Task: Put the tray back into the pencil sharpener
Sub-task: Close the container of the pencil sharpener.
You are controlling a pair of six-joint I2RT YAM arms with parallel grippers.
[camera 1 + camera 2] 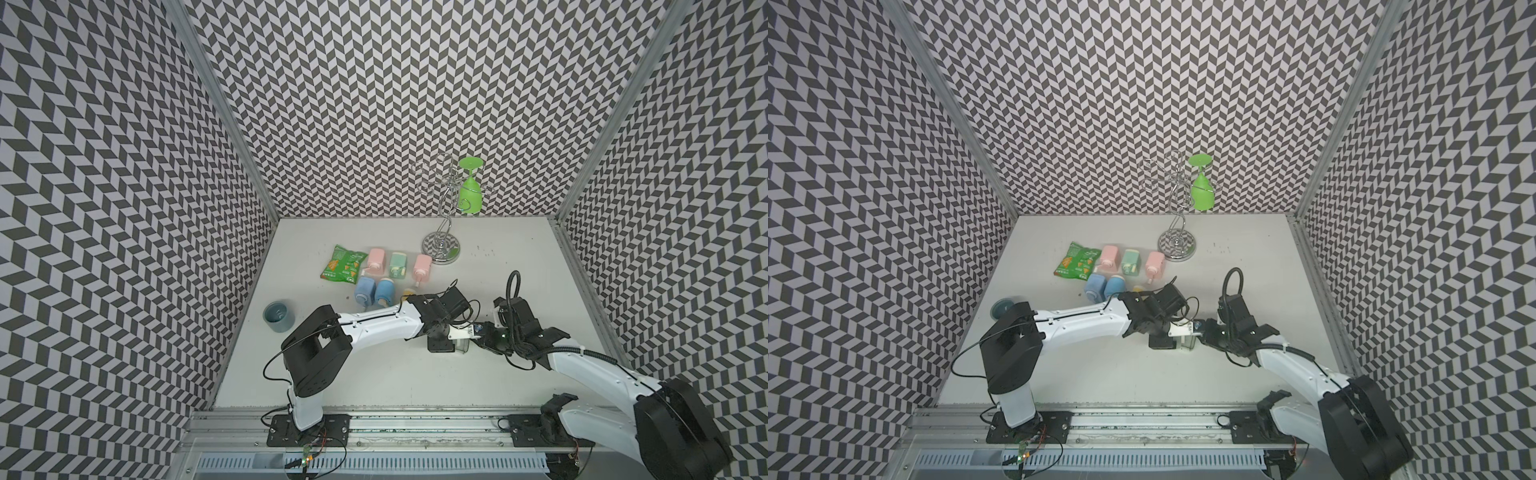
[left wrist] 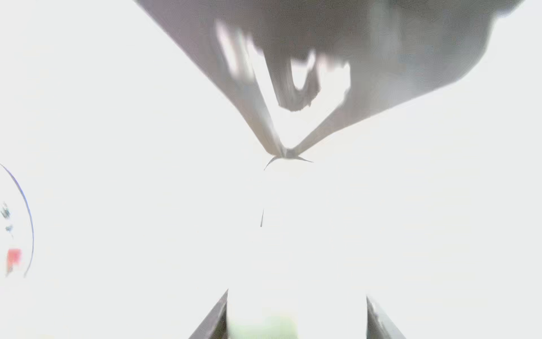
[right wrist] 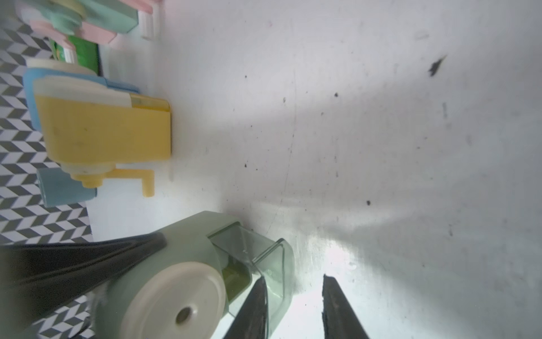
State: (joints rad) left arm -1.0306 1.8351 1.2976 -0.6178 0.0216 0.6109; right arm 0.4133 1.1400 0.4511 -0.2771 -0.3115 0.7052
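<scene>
Left fingers (image 3: 88,258): pinching the pencil sharpener (image 3: 181,258) body.
Right fingers (image 3: 340,308): standing spread at the partly inserted tray (image 3: 264,252).
Risk: tray likely jamming crooked, or sharpener slipping loose, under an off-axis push.

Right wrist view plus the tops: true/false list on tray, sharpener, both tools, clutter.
1. The tray is fully seated in the green pencil sharpener. False: it is only partway in, and its clear end sticks out.
2. The left tool grips the green pencil sharpener. True.
3. The right tool is clamped shut on the tray. False: its jaws stand apart at the tray's end.
4. A yellow sharpener sits on the table. True.
5. The wire rack is empty. False: a green glass hangs upside down on it.
</scene>
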